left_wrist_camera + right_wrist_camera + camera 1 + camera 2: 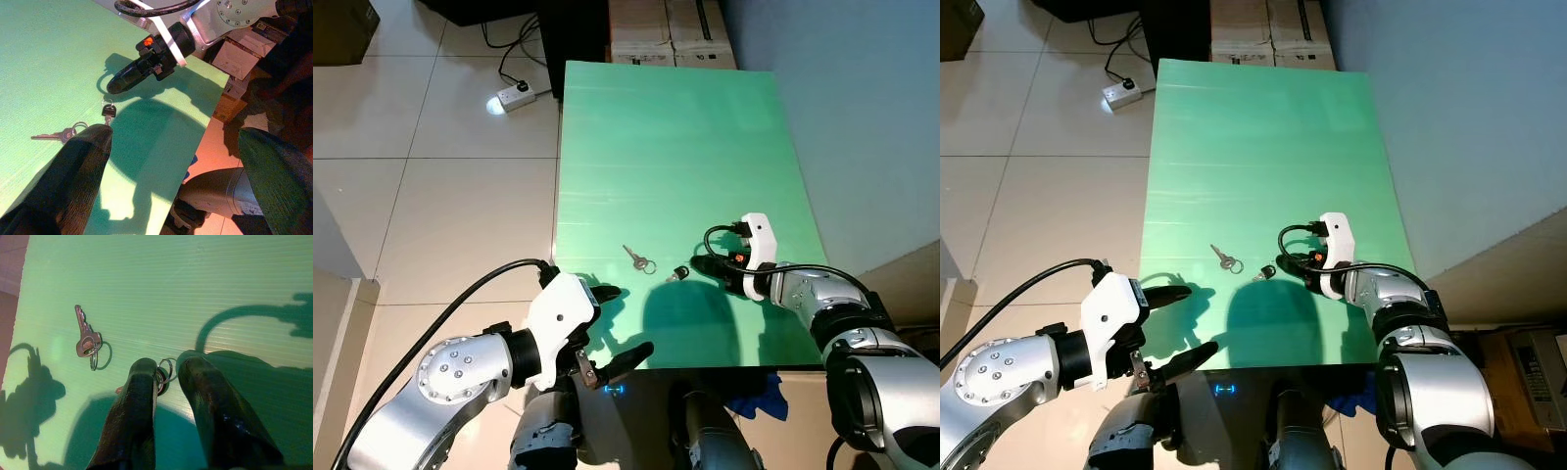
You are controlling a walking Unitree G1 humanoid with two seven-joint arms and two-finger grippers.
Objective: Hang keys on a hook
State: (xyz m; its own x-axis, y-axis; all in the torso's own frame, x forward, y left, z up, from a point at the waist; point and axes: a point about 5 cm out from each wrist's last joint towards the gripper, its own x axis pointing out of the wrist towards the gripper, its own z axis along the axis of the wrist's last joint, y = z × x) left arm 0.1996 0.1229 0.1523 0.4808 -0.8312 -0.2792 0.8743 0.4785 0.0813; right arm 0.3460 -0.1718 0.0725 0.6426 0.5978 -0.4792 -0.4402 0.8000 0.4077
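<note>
Two key sets lie on the green table (675, 147). One is a silver key on a ring (637, 258), seen again as the silver key (87, 340). The other is a black-headed key (677, 273) with a small ring (168, 371). My right gripper (168, 363) is low over the black-headed key, fingers a narrow gap apart, with the ring showing between them. In the left wrist view that key (108, 110) lies flat just off the right fingertips (115, 85). My left gripper (619, 328) hovers wide open at the table's near left corner, holding nothing.
The table's near edge (705, 367) lies just in front of me. A blue wall (862, 117) runs along its right side and tiled floor (440, 196) along its left. A power strip (512, 96) with cables lies on the floor. Cardboard boxes (671, 29) stand at the far end.
</note>
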